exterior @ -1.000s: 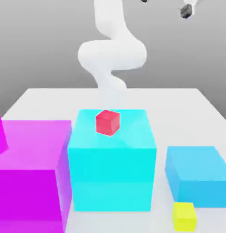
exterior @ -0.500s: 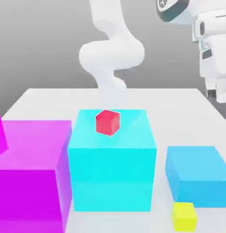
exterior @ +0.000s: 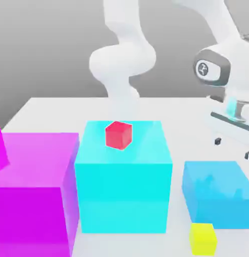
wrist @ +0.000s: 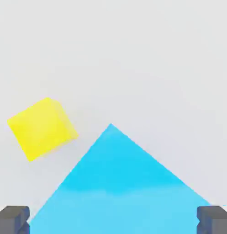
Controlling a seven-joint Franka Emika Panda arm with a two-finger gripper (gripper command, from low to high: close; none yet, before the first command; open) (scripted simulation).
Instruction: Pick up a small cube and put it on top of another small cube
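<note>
One small cube [exterior: 203,238], tiny and bright yellow, rests on the table at the front of the exterior view, just before the blue block [exterior: 216,193]. In the hand view a yellow small cube [wrist: 42,128] lies on the white table close to a corner of the blue block [wrist: 119,183]. My gripper [exterior: 233,148] hangs open and empty above the blue block at the exterior view's right. Its two dark fingertips [wrist: 12,219] stand wide apart over the blue top, with my gripper [wrist: 113,221] apart from the cube.
A large cyan block [exterior: 123,175] stands in the middle with a tiny red cube [exterior: 118,134] on top. A big magenta block [exterior: 33,190] fills the exterior view's left. The white table [exterior: 71,108] stretches behind them to the arm's base.
The hand has come down from high at the exterior view's right to just above the blue block and has turned. The blocks and cubes have not moved.
</note>
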